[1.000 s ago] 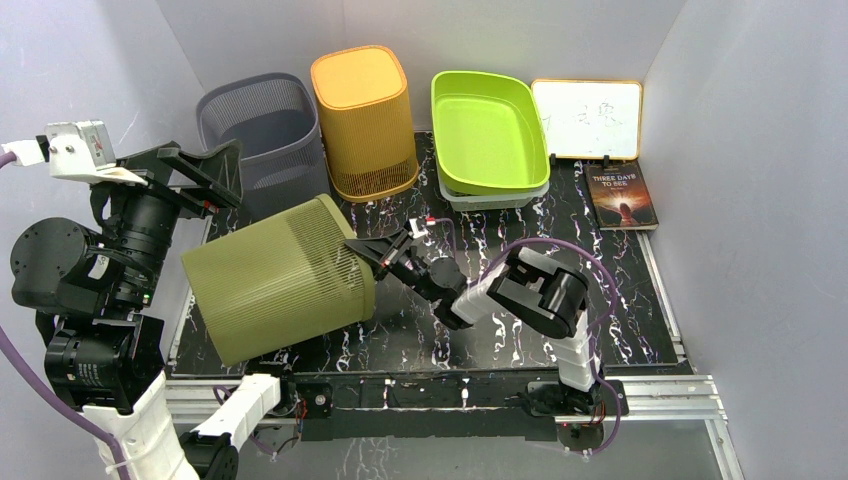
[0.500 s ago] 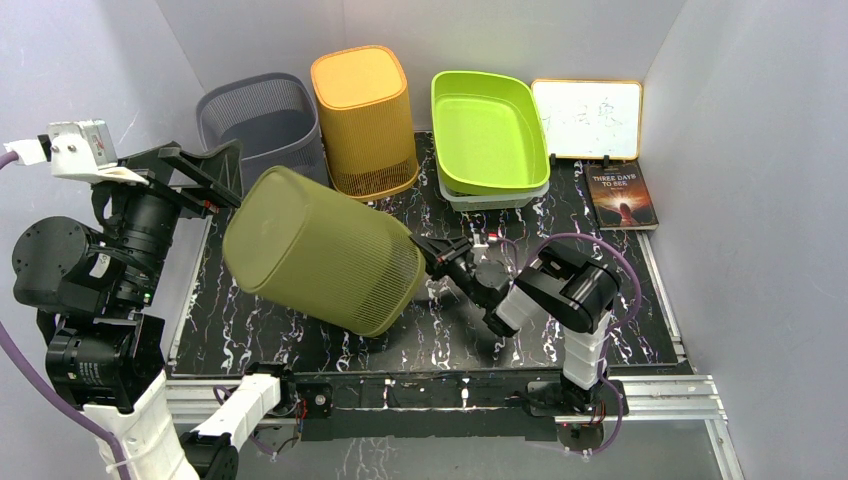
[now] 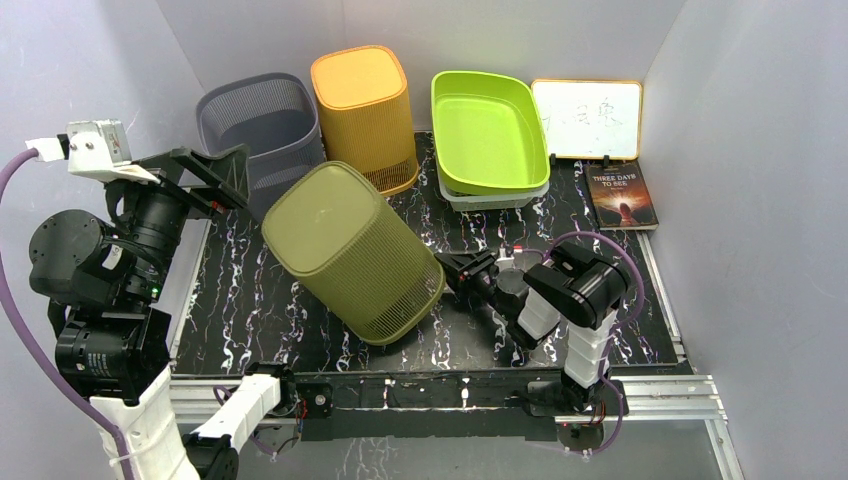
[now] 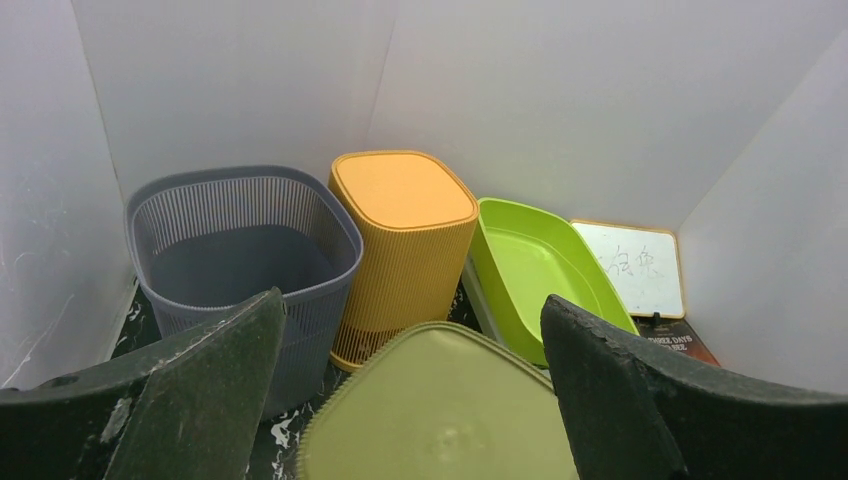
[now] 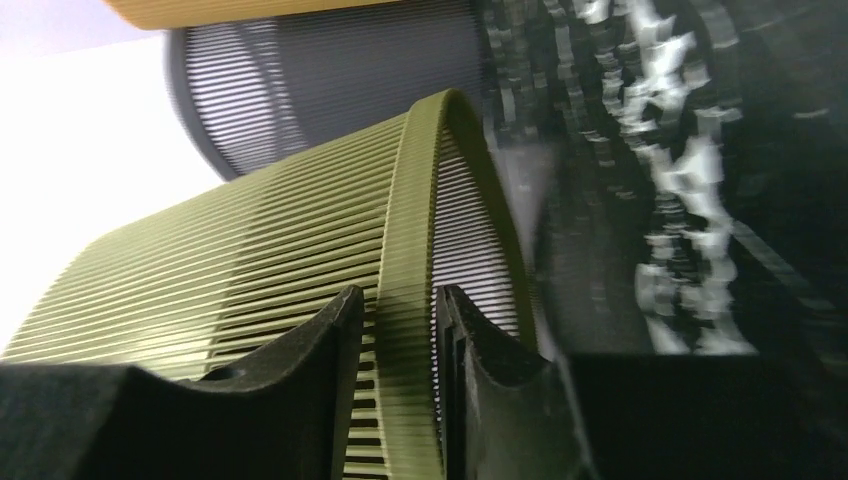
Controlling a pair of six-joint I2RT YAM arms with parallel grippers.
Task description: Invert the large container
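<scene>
Two claws are seen. Three tall ribbed containers are counted: one olive container [image 3: 350,250], one orange bin [image 3: 365,120] and one grey bin [image 3: 260,125]. Two shallow trays are counted, a lime tray [image 3: 490,130] stacked on a pale tray [image 3: 480,200]. One whiteboard [image 3: 587,118] and one book [image 3: 622,195] are also found on the black marbled table [image 3: 600,300].

The olive container is made of fine vertical ribs with a smooth band at its rim and a plain closed base with rounded corners. It is seen tilted, with the base turned upward and away from the right claw [image 3: 455,270] and the mouth lowered toward the table on that claw's side. It is placed directly in front of the right claw's fingertips, and its base is seen low between the fingers of the left claw [image 4: 410,390].

In the right wrist view, the rim band is seen passing between the right claw's two fingers [image 5: 330,340], which are set close on either side of it. Whether the band is pinched cannot be told.

The left claw is spread wide, with nothing held. The grey and orange bins are seen beyond it, and the trays beyond it to its right.
</scene>
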